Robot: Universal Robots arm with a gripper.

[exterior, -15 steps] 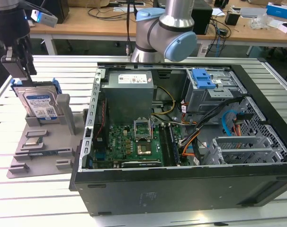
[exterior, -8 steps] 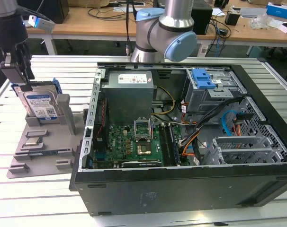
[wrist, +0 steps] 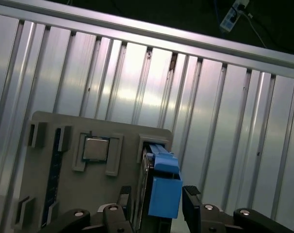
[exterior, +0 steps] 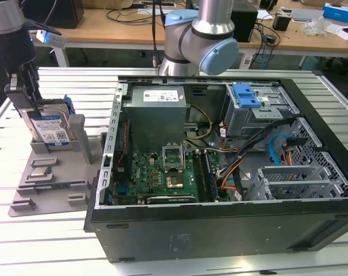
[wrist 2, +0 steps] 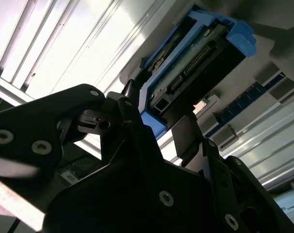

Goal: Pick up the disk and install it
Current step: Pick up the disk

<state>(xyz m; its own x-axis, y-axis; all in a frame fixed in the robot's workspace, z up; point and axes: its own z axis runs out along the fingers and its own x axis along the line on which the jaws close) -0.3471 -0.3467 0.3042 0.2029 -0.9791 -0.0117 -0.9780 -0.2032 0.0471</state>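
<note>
The disk (exterior: 50,127), silver with a white-and-blue label and a blue carrier, stands on edge in a slot of the grey tray (exterior: 47,179) at the exterior view's left. My gripper (exterior: 30,102) reaches down onto its top edge. In both wrist views the black fingers stand open on either side of the disk (wrist: 164,179) (wrist 2: 195,58), one finger (wrist: 190,196) on the blue carrier side. The gripper (wrist: 159,198) (wrist 2: 159,119) is open around the disk, which is still seated in the tray (wrist: 50,189).
The open computer case (exterior: 220,230) lies to the exterior view's right of the tray, with a grey drive cage and blue latch (exterior: 246,95) at its far corner. A chip-like part (wrist: 94,148) rests in the tray. The slatted metal table (exterior: 24,247) runs underneath.
</note>
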